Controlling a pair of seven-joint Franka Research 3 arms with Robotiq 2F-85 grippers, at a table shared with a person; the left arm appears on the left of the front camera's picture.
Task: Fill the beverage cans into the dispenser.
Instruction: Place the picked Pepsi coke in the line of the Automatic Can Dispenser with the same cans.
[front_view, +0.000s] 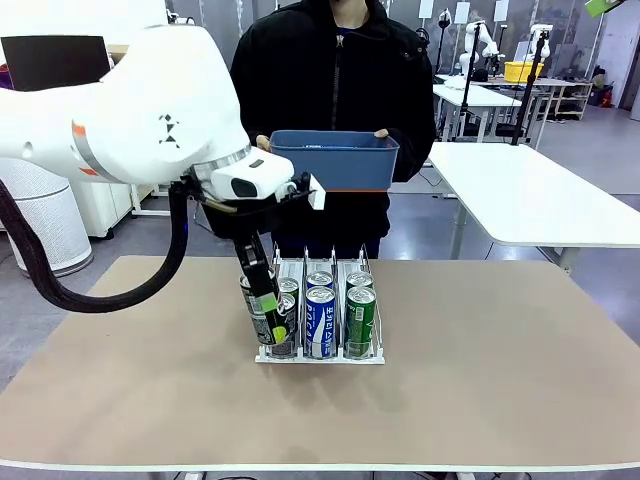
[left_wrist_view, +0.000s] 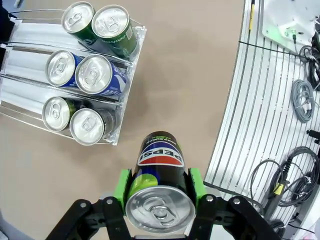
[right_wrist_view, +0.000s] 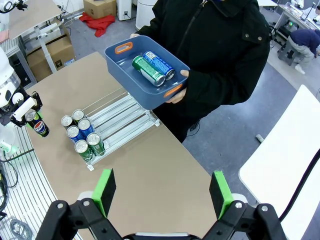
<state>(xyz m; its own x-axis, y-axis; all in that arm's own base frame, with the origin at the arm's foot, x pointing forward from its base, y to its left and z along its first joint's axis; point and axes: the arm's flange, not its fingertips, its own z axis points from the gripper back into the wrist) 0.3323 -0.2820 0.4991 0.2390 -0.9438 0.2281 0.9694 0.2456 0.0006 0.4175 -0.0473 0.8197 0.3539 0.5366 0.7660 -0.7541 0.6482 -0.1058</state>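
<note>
The dispenser (front_view: 320, 358) stands in the middle of the counter (front_view: 500, 350) with six cans (left_wrist_view: 80, 72) in it, two at the front end of each lane. Dark ones sit in the robot's left lane, blue-and-white in the middle and green on the right. The rear of the lanes lies bare.

A black can (left_wrist_view: 160, 167) is clamped between the green pads of the left pincer (front_view: 268, 315), just off the dispenser's front left corner. In the left wrist view it stands clear of the rack over bare counter, but whether its base touches the surface cannot be told. The right pincer (right_wrist_view: 162, 192) hangs high above, jaws wide and empty.

The counter is a plain tan top. At its far edge a person (front_view: 335, 80) in a black jacket holds a blue tub (right_wrist_view: 125, 67) with a green can (right_wrist_view: 147, 70) and a blue can (right_wrist_view: 160, 62) lying inside. Beyond are white tables (front_view: 540, 200), a grey floor (right_wrist_view: 235, 140) and cardboard boxes (right_wrist_view: 50, 50).

In the front view the tub's wall hides its contents, the left arm covers part of the left lane, and the person is cut off at the top edge.
</note>
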